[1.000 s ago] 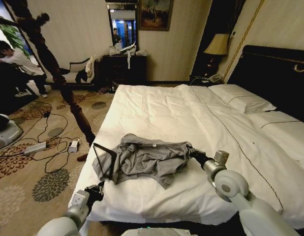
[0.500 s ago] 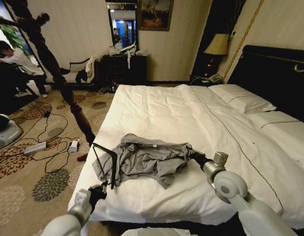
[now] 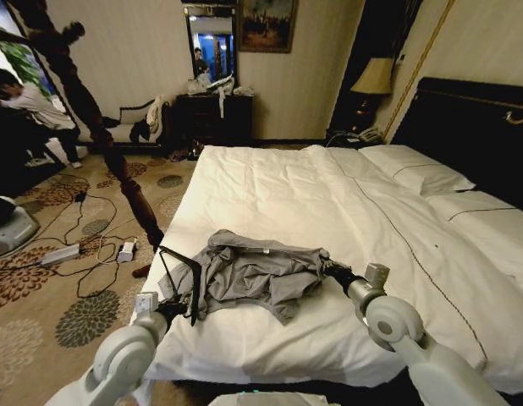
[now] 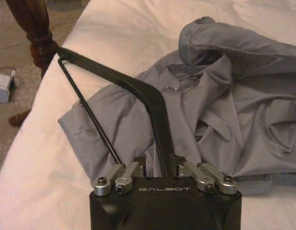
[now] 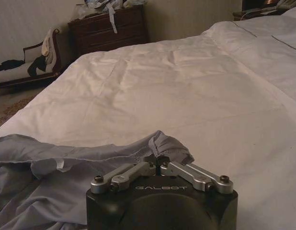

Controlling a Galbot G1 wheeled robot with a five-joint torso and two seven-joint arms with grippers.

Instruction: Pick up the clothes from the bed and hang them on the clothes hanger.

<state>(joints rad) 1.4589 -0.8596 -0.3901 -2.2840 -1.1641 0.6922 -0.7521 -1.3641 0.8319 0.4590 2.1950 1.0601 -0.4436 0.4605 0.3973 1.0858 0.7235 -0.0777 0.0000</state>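
The clothes (image 3: 257, 275), a creased light-grey shirt, lie bunched near the foot of the white bed (image 3: 329, 194). A black triangular clothes hanger (image 3: 184, 279) stands tilted against the shirt's left side, its silver hook (image 4: 179, 84) resting on the cloth. My left gripper (image 3: 170, 307) is at the hanger's near end. In the left wrist view this gripper (image 4: 160, 165) is part open around the hanger's thick black arm (image 4: 138, 91). My right gripper (image 3: 327, 269) is at the shirt's right edge. Its wrist view shows it (image 5: 160, 160) shut on a fold of the grey cloth (image 5: 52, 167).
A tall dark wooden coat stand (image 3: 109, 144) leans over the carpet left of the bed. Cables and a power strip (image 3: 63, 254) lie on the floor there. The black headboard (image 3: 473, 127) is at the right. A chair with draped garments (image 3: 147, 123) stands by the far wall.
My left arm has sunk a little and come forward to the hanger's near end. The right gripper and the shirt have hardly moved.
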